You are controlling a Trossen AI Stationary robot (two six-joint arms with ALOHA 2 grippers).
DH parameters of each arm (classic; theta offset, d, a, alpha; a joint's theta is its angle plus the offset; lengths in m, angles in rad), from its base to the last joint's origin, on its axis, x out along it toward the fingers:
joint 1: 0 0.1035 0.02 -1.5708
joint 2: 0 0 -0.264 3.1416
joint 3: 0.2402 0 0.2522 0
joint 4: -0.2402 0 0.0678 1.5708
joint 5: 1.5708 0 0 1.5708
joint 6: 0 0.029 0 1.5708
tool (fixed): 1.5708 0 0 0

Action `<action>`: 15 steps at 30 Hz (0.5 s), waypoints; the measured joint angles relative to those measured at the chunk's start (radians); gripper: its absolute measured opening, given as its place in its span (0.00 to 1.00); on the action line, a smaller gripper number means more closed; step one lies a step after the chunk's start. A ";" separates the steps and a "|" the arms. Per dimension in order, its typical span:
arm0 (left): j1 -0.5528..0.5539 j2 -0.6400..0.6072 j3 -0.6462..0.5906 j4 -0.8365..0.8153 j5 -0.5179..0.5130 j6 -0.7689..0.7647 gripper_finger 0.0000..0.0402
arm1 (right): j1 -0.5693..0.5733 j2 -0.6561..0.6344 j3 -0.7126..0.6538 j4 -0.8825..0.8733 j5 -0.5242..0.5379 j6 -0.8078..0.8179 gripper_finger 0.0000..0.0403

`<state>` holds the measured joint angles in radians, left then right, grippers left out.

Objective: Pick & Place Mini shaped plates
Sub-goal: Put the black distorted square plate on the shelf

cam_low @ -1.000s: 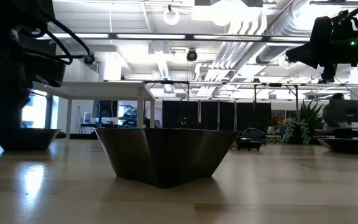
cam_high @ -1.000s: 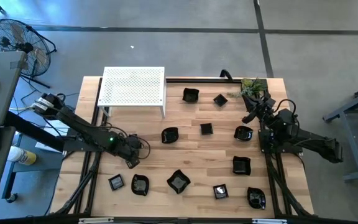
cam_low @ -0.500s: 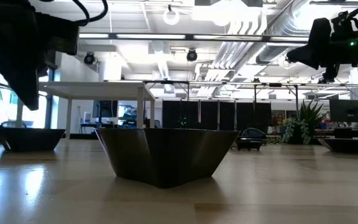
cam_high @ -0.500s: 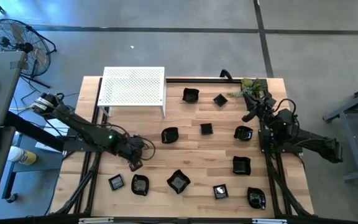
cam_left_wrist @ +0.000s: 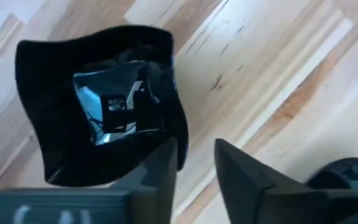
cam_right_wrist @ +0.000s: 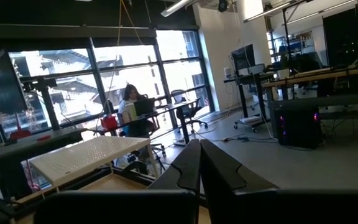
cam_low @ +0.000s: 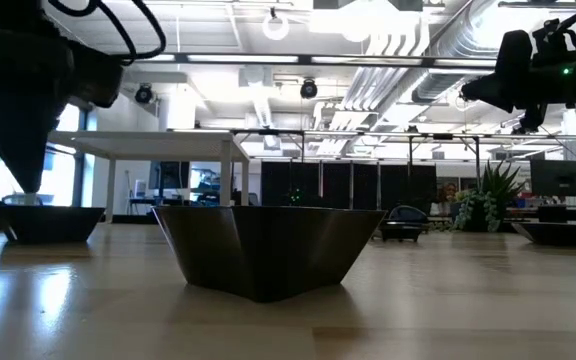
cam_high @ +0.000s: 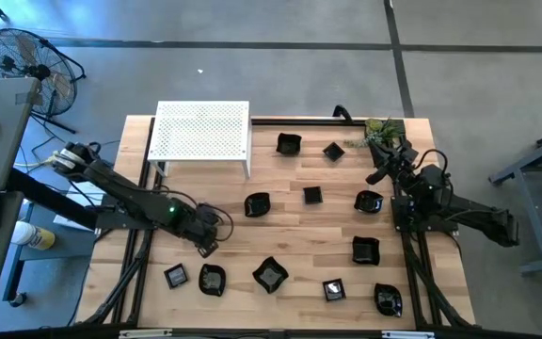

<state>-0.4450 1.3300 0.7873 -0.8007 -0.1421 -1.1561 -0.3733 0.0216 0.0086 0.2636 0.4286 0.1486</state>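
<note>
- High view: the left gripper (cam_high: 206, 248) hung over the desk (cam_high: 290, 240) near its left front corner, just above the mini shaped plates (cam_high: 212, 280) lined along the front edge. It sat a touch higher than a second before. Other black plates stayed scattered across the middle and right of the desk. The right gripper (cam_high: 376, 176) stayed raised by the right edge, unmoved.
- Low view: the left arm's dark tip pointed down at a plate (cam_low: 46, 222) on the desk's left side; earlier it stood lower. A large angular plate (cam_low: 268, 250) filled the centre.
- Left wrist view: the fingers (cam_left_wrist: 238, 174) stood narrowly apart, one fingertip against the rim of a wavy-edged plate (cam_left_wrist: 101, 109), nothing clasped.
- Right wrist view: the claw (cam_right_wrist: 199, 163) was pressed closed, empty, aimed at the room, where a person sat at a far table, and the white perforated stand (cam_right_wrist: 89, 155) showed.
</note>
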 joint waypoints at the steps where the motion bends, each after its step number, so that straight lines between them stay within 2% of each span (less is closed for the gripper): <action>1: 0.000 0.015 0.000 0.006 -0.007 -0.002 0.32 | 0.000 0.001 0.000 -0.005 0.000 0.000 0.01; 5: 0.000 0.066 0.000 0.017 -0.033 -0.027 0.35 | 0.000 0.006 0.000 -0.008 -0.004 0.001 0.00; 8: 0.000 0.097 0.000 0.038 -0.033 -0.027 0.33 | 0.000 0.006 0.000 -0.009 -0.004 0.002 0.01; 11: 0.000 0.103 0.000 0.056 -0.033 -0.030 0.26 | 0.000 0.006 0.000 -0.011 -0.001 0.003 0.01; 15: 0.000 0.103 0.000 0.048 -0.034 -0.028 0.09 | 0.000 0.009 0.000 -0.012 0.000 0.002 0.00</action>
<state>-0.4450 1.4330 0.7872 -0.7525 -0.1764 -1.1842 -0.3733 0.0310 0.0086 0.2512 0.4282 0.1509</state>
